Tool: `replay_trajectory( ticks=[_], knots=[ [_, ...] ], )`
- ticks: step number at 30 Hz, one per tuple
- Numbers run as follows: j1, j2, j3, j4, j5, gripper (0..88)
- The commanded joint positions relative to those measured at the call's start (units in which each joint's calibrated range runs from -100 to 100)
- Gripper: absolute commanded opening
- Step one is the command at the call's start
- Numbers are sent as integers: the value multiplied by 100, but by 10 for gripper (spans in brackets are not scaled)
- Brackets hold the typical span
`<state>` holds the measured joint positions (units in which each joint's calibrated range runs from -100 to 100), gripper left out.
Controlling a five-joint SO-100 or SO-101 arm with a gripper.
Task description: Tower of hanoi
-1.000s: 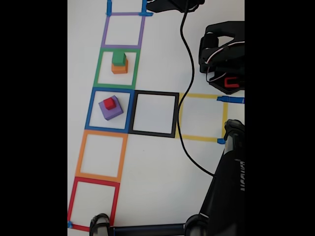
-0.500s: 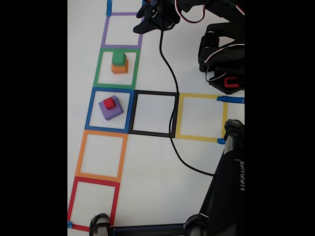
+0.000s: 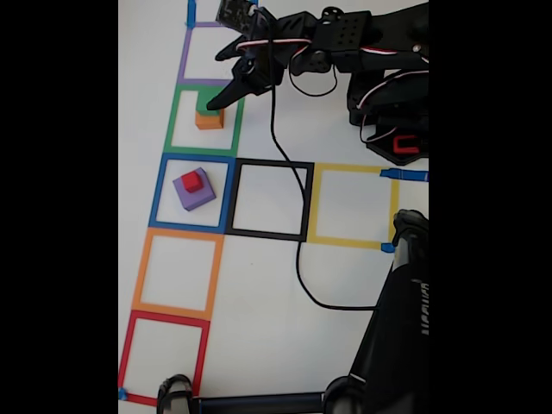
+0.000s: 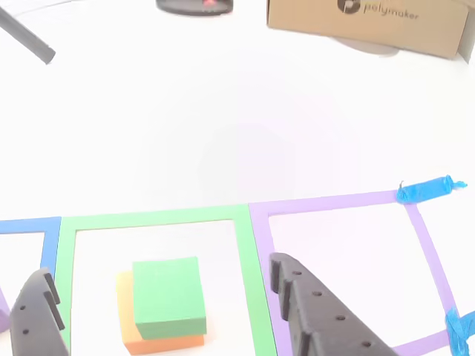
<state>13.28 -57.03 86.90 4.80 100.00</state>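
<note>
1. Green cube (image 3: 208, 100): atop the orange cube (image 3: 209, 120), both inside the green tape square (image 3: 172, 121) in the fixed view; same stack in the other view, green cube (image 4: 169, 297) covering most of the orange cube (image 4: 128, 334), green tape border (image 4: 156, 218) around them.
2. Red cube (image 3: 191, 180): seated on the purple cube (image 3: 195, 191), inside the blue tape square (image 3: 159, 190), directly below the green square in the fixed view.
3. Gripper (image 3: 214, 102): black, reaching in from the upper right of the fixed view, tips low over the upper right of the green-and-orange stack; contact not discernible there.
4. Same gripper in the other view (image 4: 159, 297): jaws spread wide, one finger (image 4: 33, 315) at lower left, the other (image 4: 315, 311) at lower right over the green and purple tape, green cube between them with a clear gap on each side, nothing clasped.
5. Other tape squares, fixed view: purple (image 3: 184, 56) above green; black (image 3: 269, 164) and yellow (image 3: 349, 169) to the right of blue; orange (image 3: 177, 233) and red (image 3: 164, 317) below.
6. Black cable (image 3: 289, 207): trailing from the arm down across the black square's right edge.
7. Cardboard box (image 4: 356, 26): far edge of the white table (image 4: 223, 126), other view.
</note>
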Motion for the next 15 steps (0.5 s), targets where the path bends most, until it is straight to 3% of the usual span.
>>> replay_trajectory(
  ticks=[1, 15],
  knots=[
    [-82, 959, 83, -1540, 0, 346],
    [-245, 3446, 110, -3978, 0, 331]
  ],
)
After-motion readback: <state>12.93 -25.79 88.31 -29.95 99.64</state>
